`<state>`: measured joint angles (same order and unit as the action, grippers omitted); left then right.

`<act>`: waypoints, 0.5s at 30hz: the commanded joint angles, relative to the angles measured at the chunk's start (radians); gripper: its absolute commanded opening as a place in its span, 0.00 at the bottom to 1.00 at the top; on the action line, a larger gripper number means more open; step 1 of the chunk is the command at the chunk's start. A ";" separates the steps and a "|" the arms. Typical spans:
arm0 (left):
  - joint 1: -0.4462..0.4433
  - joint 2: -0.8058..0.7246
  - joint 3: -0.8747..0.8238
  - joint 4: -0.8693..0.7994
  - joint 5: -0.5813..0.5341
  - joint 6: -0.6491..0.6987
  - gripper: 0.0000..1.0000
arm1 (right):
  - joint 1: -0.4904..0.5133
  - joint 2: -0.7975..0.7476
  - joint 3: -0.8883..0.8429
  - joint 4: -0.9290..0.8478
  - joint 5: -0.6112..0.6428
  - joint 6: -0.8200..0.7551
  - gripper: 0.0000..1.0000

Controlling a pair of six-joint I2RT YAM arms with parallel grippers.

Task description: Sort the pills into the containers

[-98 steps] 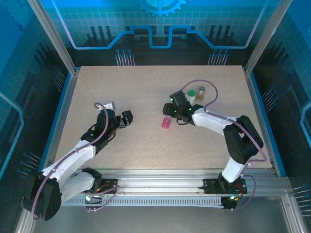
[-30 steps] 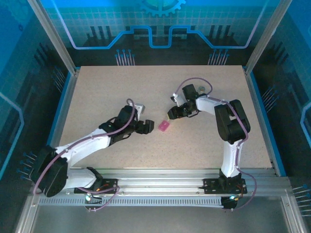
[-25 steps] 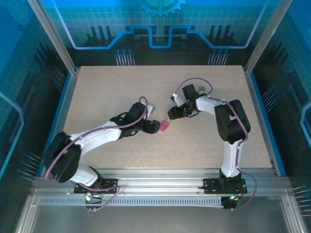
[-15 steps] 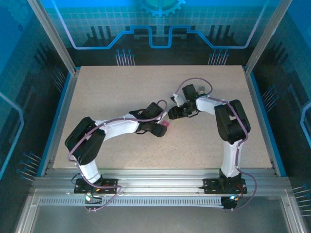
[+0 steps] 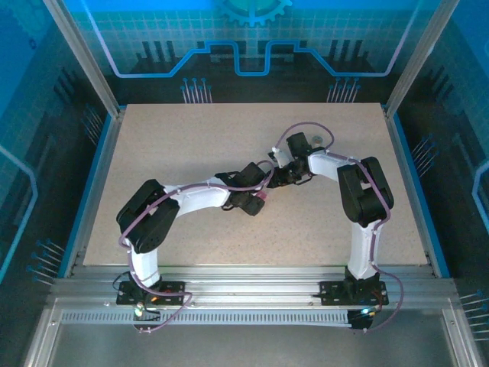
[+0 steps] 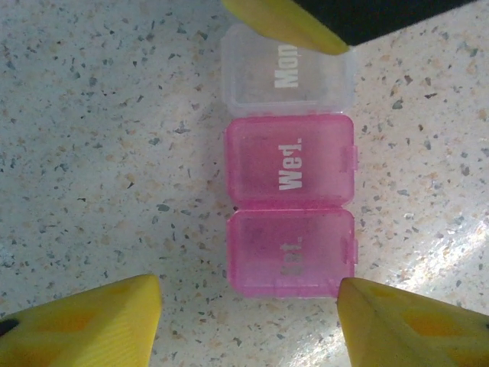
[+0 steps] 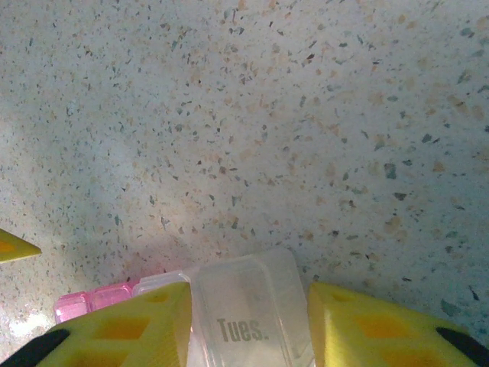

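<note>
Blue-lit panels [image 5: 153, 38] and aluminium posts [image 5: 82, 57] close in a pale, speckled counter [image 5: 176, 145], and both my arms reach over it until they meet about mid-counter. The pill box [image 6: 290, 164] lies flat there, just in front of my left claw [image 6: 248, 302]. My left wrist camera shows it as a row of three closed compartments: a clear one marked Mon [image 6: 286, 73], a pink one marked Wed. [image 6: 290, 160] and a pink one whose faint print reads like Sat. [image 6: 290, 252]. My left claw stands partly spread astride the Sat. end. One yellow finger [image 6: 92, 321] is clear of the box with bare counter between them, and the other [image 6: 405, 321] is right at the box's edge; I cannot tell whether it touches. At the opposite end, a yellow fingertip of my right claw [image 7: 248, 306] lies over the edge of the Mon compartment. My right wrist camera shows that claw narrow, its two yellow fingers [image 7: 122, 329] pressed against either side of a clear compartment marked Tues. [image 7: 244, 306], gripping it. A sliver of pink box shows just beside it, and I cannot tell how the Tues. piece joins the row of three. From above, a little pink shows between the two claws.
</note>
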<state>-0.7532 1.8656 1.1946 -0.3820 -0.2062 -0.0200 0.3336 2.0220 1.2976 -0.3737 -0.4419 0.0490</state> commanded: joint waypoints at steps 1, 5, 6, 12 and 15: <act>-0.005 0.021 0.021 0.004 -0.019 -0.025 0.64 | 0.012 0.034 0.008 -0.065 0.036 -0.003 0.44; -0.006 0.030 0.026 0.022 0.018 -0.039 0.64 | 0.012 0.036 0.009 -0.068 0.035 -0.004 0.44; -0.005 0.036 0.027 0.026 0.022 -0.041 0.64 | 0.013 0.037 0.010 -0.070 0.035 -0.003 0.44; -0.003 0.040 0.015 0.063 0.027 -0.056 0.62 | 0.013 0.042 0.012 -0.077 0.037 0.001 0.43; 0.000 0.019 -0.012 0.104 0.027 -0.069 0.60 | 0.012 0.044 0.012 -0.080 0.038 0.004 0.43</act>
<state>-0.7547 1.8797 1.2018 -0.3534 -0.1864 -0.0547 0.3336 2.0254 1.3094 -0.3767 -0.4252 0.0490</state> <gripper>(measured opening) 0.608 0.434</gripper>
